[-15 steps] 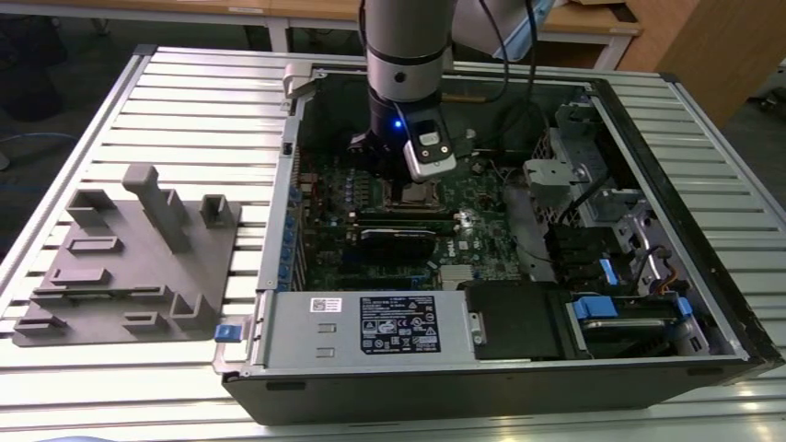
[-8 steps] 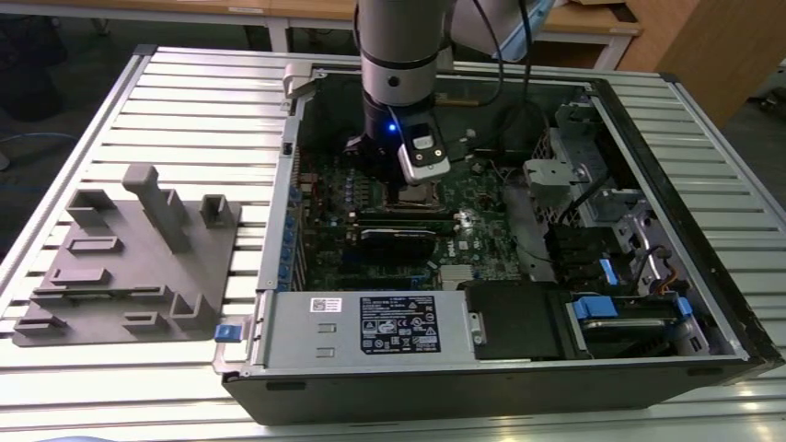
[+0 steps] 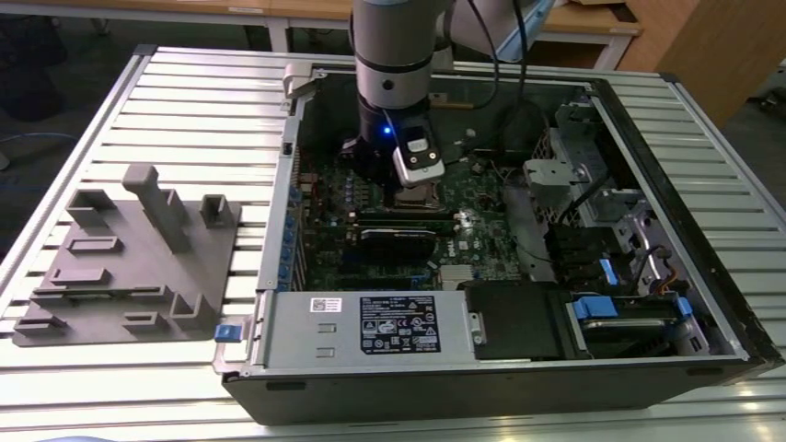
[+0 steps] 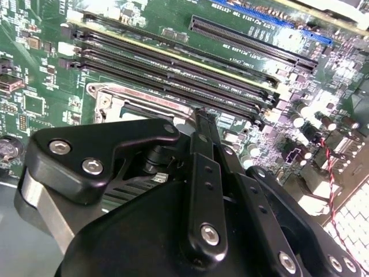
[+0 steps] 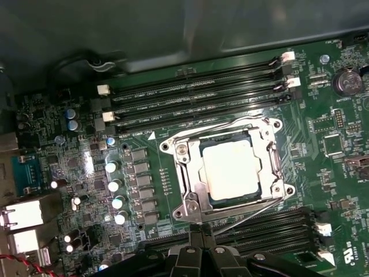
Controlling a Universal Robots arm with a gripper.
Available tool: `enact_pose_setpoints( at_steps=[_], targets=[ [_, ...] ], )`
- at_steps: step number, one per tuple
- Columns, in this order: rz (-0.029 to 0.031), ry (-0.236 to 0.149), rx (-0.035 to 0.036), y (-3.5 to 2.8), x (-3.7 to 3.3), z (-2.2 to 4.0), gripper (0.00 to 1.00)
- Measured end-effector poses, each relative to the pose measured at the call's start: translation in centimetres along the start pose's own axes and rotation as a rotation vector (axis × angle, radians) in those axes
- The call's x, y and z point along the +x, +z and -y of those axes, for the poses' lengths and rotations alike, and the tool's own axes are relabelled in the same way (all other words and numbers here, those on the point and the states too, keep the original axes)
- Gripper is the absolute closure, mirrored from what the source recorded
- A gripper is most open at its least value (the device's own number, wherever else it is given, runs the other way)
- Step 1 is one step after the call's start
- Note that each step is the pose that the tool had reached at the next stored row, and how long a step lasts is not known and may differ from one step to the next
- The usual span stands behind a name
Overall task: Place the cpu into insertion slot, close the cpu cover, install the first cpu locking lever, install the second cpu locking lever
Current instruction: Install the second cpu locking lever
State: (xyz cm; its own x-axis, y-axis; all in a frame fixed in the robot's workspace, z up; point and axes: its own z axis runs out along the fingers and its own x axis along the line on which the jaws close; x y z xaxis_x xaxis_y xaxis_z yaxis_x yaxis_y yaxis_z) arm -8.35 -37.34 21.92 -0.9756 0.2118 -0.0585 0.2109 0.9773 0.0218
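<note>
First wrist view puts the cpu [image 5: 229, 170] seated in the insertion slot [image 5: 203, 199], the cpu cover [image 5: 187, 154] down flat around it, mid-board between two banks of memory slots [image 5: 196, 104]. The gripper [image 5: 199, 231] sits just off the socket's edge, fingers apparently pinched together on nothing, perhaps touching a locking lever [image 5: 245, 212]. Surrounding motherboard [image 5: 323, 115] leaves little room.
</note>
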Motion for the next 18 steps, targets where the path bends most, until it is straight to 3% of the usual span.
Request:
enact_pose_setpoints(
  at_steps=[8,18],
  targets=[
    [0.0028,0.0,0.0044,0.25,0.35,0.08,0.89],
    [0.0029,0.0,0.0047,1.33,0.97,0.24,0.89]
  ],
)
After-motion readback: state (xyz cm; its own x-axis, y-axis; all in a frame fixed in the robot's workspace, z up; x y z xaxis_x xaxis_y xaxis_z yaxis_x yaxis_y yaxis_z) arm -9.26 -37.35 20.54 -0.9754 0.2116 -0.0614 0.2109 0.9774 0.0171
